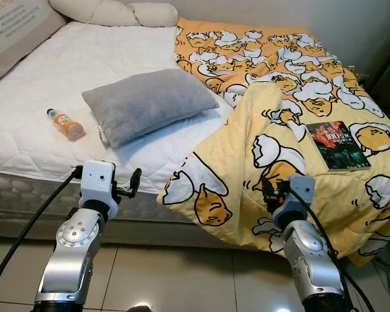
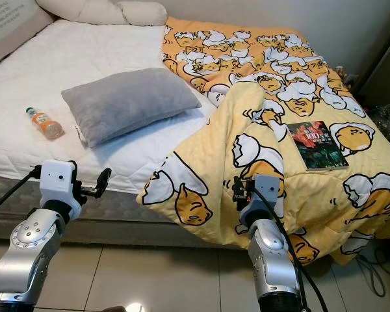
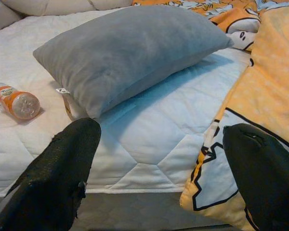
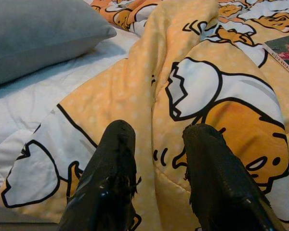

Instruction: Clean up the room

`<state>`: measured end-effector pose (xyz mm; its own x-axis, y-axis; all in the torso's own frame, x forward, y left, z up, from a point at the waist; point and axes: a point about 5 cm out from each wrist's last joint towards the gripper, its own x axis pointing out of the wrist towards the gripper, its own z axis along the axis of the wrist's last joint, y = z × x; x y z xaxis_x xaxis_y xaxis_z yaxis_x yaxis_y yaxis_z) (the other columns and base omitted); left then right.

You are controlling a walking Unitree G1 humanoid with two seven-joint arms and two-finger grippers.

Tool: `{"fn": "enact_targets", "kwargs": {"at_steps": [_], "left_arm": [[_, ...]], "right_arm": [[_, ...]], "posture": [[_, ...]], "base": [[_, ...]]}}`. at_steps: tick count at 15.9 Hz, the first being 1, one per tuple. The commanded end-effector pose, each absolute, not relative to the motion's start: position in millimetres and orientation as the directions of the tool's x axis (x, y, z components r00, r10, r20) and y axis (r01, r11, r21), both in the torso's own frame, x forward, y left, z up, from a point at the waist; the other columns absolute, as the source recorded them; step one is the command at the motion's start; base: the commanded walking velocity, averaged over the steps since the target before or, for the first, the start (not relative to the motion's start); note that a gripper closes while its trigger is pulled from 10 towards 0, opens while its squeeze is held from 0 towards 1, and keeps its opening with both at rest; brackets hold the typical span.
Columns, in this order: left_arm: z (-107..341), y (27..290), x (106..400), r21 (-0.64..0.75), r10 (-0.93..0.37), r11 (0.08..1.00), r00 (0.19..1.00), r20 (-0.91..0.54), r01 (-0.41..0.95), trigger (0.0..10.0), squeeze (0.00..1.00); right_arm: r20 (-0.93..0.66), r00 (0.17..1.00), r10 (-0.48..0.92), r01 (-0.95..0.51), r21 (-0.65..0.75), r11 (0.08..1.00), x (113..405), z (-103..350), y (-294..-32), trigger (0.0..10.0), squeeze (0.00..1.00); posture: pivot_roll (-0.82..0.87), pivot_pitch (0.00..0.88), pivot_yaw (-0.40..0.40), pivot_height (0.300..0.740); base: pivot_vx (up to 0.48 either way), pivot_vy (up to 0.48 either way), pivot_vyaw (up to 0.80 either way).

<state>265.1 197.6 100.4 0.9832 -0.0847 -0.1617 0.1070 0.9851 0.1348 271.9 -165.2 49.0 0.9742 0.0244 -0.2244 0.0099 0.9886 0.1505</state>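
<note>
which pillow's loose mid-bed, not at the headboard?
The grey pillow, lying alone on the white mattress; the cream pillows sit at the headboard.

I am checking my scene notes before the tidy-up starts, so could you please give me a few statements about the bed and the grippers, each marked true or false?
1. The bottle lies on its side on the white mattress. True.
2. The book rests on the grey pillow. False: it lies on the yellow blanket, apart from the pillow.
3. The left gripper is open and holds nothing. True.
4. The right gripper is shut on the book. False: its fingers stand apart over the blanket, gripping nothing.
5. The yellow blanket hangs over the near edge of the bed. True.
</note>
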Motion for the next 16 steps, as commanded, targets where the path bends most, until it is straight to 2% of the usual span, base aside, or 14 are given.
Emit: {"fn": "enact_targets", "kwargs": {"at_steps": [1, 3, 4, 5, 7, 16], "left_arm": [[95, 175, 244, -0.033, -0.026, 0.999, 0.974, -0.224, 0.019, 10.0, 0.0], [92, 170, 244, 0.023, -0.071, 0.997, 0.966, -0.248, 0.079, 10.0, 0.0], [91, 177, 249, 0.076, -0.034, 0.996, 0.969, -0.246, 0.054, 10.0, 0.0], [94, 179, 254, 0.012, -0.029, 0.999, 0.97, -0.24, 0.032, 10.0, 0.0], [93, 178, 254, 0.046, -0.08, 0.995, 0.968, -0.239, 0.093, 10.0, 0.0], [93, 178, 254, 0.046, -0.08, 0.995, 0.968, -0.239, 0.093, 10.0, 0.0]], "right_arm": [[-0.263, 0.962, -0.078, 0.094, 0.05, 0.994, 236, 69, -182, 10.0, 0.0], [-0.251, 0.968, -0.002, 0.02, 0.071, 0.997, 247, 71, -175, 10.0, 0.0], [-0.254, 0.966, 0.038, -0.016, 0.09, 0.996, 247, 72, -169, 10.0, 0.0], [-0.245, 0.968, 0.048, -0.026, 0.09, 0.996, 249, 74, -168, 10.0, 0.0], [-0.242, 0.969, 0.052, -0.027, 0.106, 0.994, 250, 76, -167, 10.0, 0.0], [-0.242, 0.969, 0.052, -0.027, 0.106, 0.994, 250, 76, -167, 10.0, 0.0]], "posture": [[-0.01, 0.0, -0.038, 0.74], [0.02, 0.0, -0.064, 0.74], [0.01, 0.0, -0.052, 0.74], [0.02, 0.0, -0.067, 0.74], [0.02, 0.0, -0.069, 0.74], [0.02, 0.0, -0.069, 0.74]], "base": [[0.0, 0.0, 0.0], [0.0, 0.0, 0.0], [0.0, 0.0, 0.0], [0.0, 0.0, 0.0], [0.0, 0.0, 0.0], [0.0, 0.0, 0.0]]}}
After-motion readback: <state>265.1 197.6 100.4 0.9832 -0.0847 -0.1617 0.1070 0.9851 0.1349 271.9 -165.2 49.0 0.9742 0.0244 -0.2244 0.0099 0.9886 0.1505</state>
